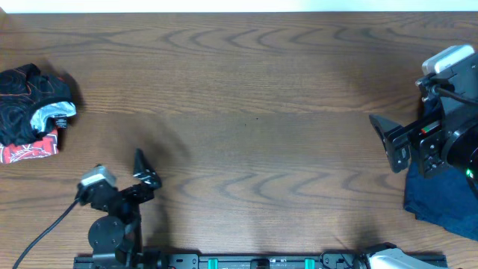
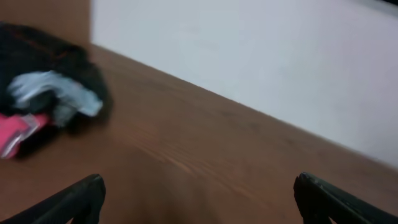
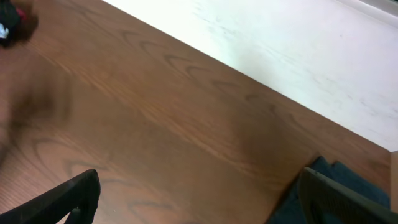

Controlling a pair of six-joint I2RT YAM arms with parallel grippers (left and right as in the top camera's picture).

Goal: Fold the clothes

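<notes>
A crumpled black jersey (image 1: 30,97) with thin wavy lines, a pale inside part and a red patch lies bunched at the table's far left edge. It also shows blurred in the left wrist view (image 2: 50,81) and as a speck in the right wrist view (image 3: 12,22). My left gripper (image 1: 144,174) is open and empty near the front left, apart from the jersey. My right gripper (image 1: 388,142) is open and empty at the right edge. A dark blue garment (image 1: 441,202) lies folded under the right arm, also in the right wrist view (image 3: 348,186).
The wooden table (image 1: 254,112) spreads between the two arms. A white wall or edge strip (image 3: 280,43) runs along the table's far side. The arm bases and a rail (image 1: 254,261) sit along the front edge.
</notes>
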